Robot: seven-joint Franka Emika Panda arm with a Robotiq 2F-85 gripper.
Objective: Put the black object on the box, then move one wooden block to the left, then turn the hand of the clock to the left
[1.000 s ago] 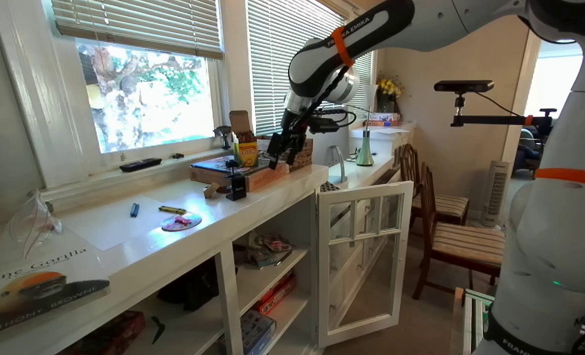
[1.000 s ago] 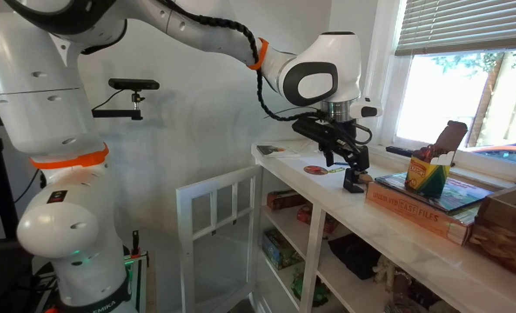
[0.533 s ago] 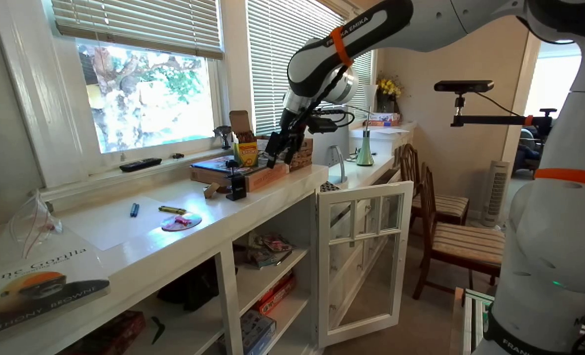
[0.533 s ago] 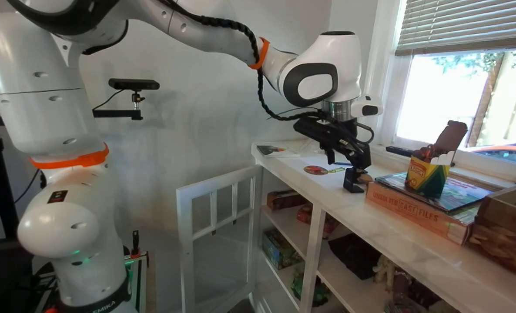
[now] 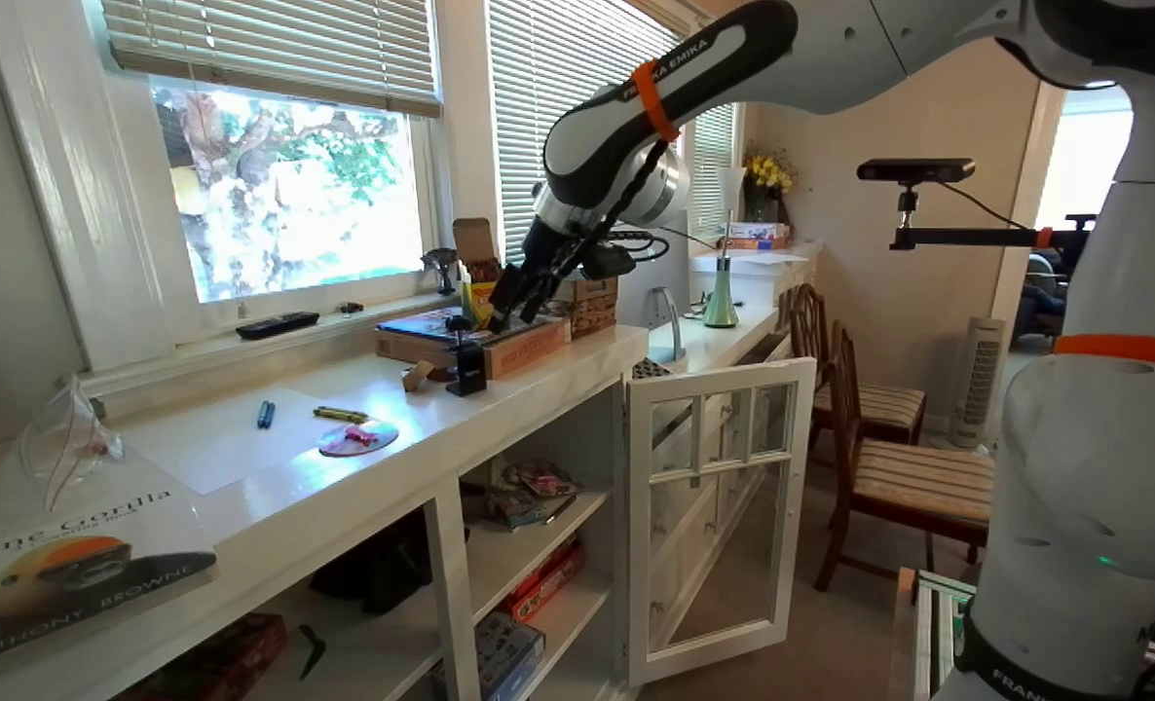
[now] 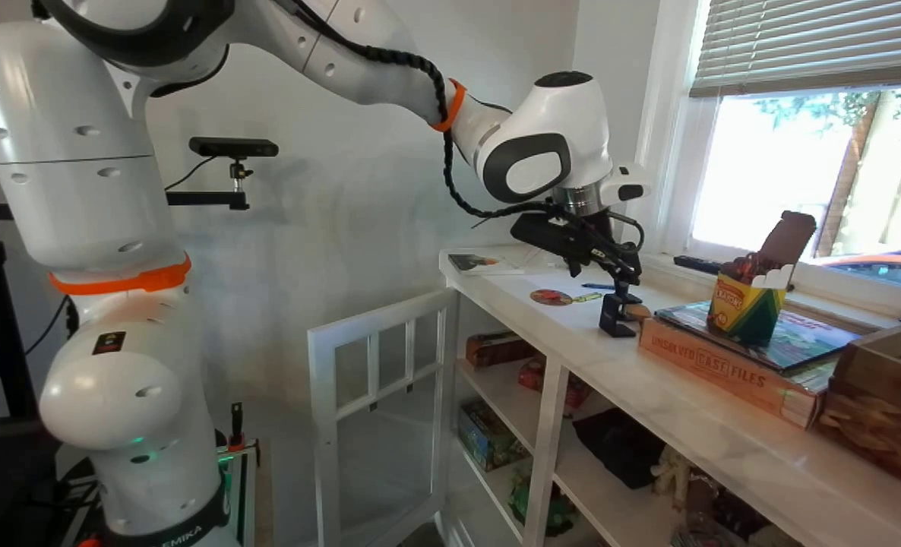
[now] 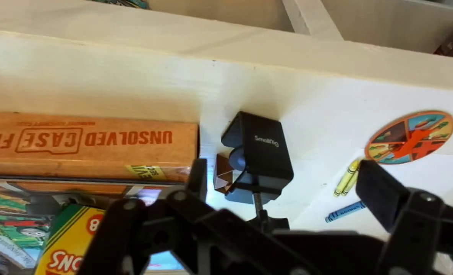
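The black object, a clamp marked SmallRig (image 7: 268, 149), stands upright on the white counter; it also shows in both exterior views (image 5: 469, 368) (image 6: 612, 315). My gripper (image 7: 285, 177) is open and empty, above the clamp, which appears between its fingers, nearer the left one. The gripper shows in both exterior views (image 5: 513, 316) (image 6: 602, 272). The flat brown box (image 7: 89, 141) lies beside the clamp (image 6: 716, 368). A small brown wooden block (image 7: 222, 173) sits against the clamp, partly hidden. A round disc with a red hand (image 7: 410, 137), which looks like the clock, lies flat.
A yellow-green crayon box (image 6: 747, 304) stands on books atop the brown box. A wooden crate (image 6: 883, 395) is beyond it. Yellow crayons (image 7: 347, 179) and a blue crayon (image 7: 344, 212) lie near the disc. The glass cabinet door (image 5: 714, 516) stands open below the counter's front edge.
My gripper has moved toward the clamp, and its wrist has tilted. It stays open. The clamp, block, box and disc have not moved.
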